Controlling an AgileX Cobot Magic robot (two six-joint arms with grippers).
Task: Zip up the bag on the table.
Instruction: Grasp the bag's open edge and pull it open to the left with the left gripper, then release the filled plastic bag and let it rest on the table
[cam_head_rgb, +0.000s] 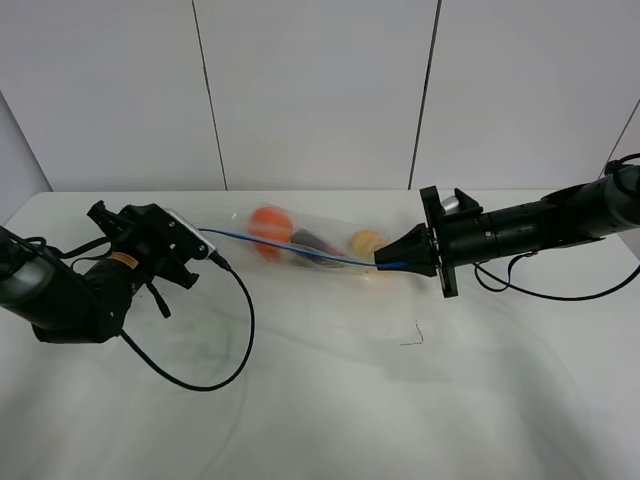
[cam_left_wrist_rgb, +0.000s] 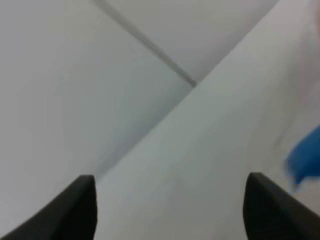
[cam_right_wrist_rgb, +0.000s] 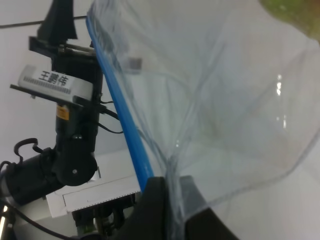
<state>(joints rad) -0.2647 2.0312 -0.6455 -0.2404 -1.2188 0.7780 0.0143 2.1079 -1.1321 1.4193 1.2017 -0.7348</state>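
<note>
The clear bag (cam_head_rgb: 300, 240) lies on the white table (cam_head_rgb: 320, 420) at mid-back, holding an orange ball (cam_head_rgb: 268, 225), a dark purple item (cam_head_rgb: 312, 243) and a yellow item (cam_head_rgb: 366, 241). Its blue zip strip (cam_head_rgb: 280, 247) is stretched between the two arms. My right gripper (cam_head_rgb: 385, 264) is shut on the strip's right end; the right wrist view shows its gripper (cam_right_wrist_rgb: 172, 200) pinching the plastic beside the strip (cam_right_wrist_rgb: 120, 110). My left gripper (cam_head_rgb: 115, 215) stands at the strip's left end, open and empty. Its gripper (cam_left_wrist_rgb: 170, 205) faces the wall, with a blue blur (cam_left_wrist_rgb: 305, 160) outside one finger.
A black cable (cam_head_rgb: 235, 340) loops from the left arm over the table's front left. A small dark wire-like mark (cam_head_rgb: 412, 338) lies in front of the bag. The wall rises right behind the table's back edge (cam_head_rgb: 330, 190).
</note>
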